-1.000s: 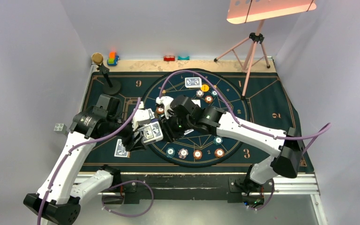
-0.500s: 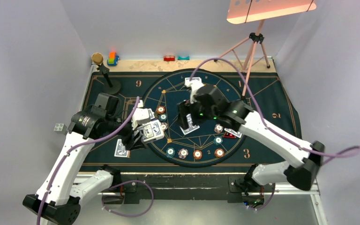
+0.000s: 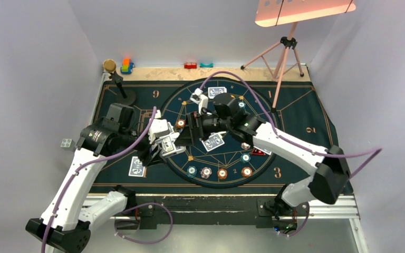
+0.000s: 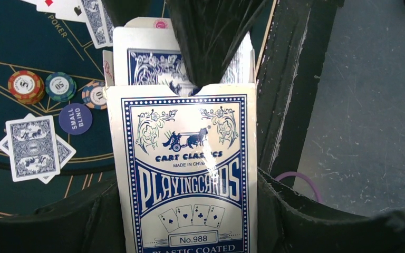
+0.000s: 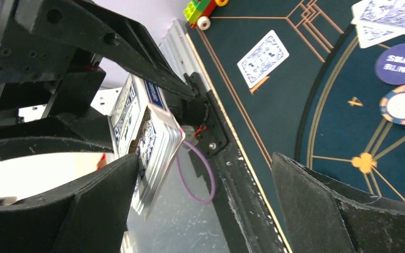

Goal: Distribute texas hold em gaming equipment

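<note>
My left gripper [image 3: 164, 147] [image 4: 187, 211] is shut on a blue-and-white playing card box [image 4: 184, 174] [image 3: 167, 146], held above the mat's left side. Blue-backed cards [image 4: 147, 63] stick out of its open top. My right gripper [image 3: 190, 129] [image 5: 205, 205] is open, and its fingers [image 5: 84, 211] flank the box's card end [image 5: 147, 137] without gripping it. Two overlapping cards lie face down at the mat's centre. Poker chips [image 3: 222, 173] line the circle's near rim. Chips [image 4: 25, 87] and a blue Small Blind disc [image 4: 75, 118] lie by two cards [image 4: 31, 147].
A single card [image 3: 136, 166] lies left of the circle and a card pair [image 3: 217, 92] at its far side. A red triangle token [image 3: 258, 152] sits right of centre. A black stand [image 3: 121, 87], toy blocks [image 3: 126, 66] and a pink tripod [image 3: 282, 58] stand at the back.
My right gripper carried a card from the box to the mat's centre, let it go there, and swung back left to the box with its jaws opening wide. My left arm held still.
</note>
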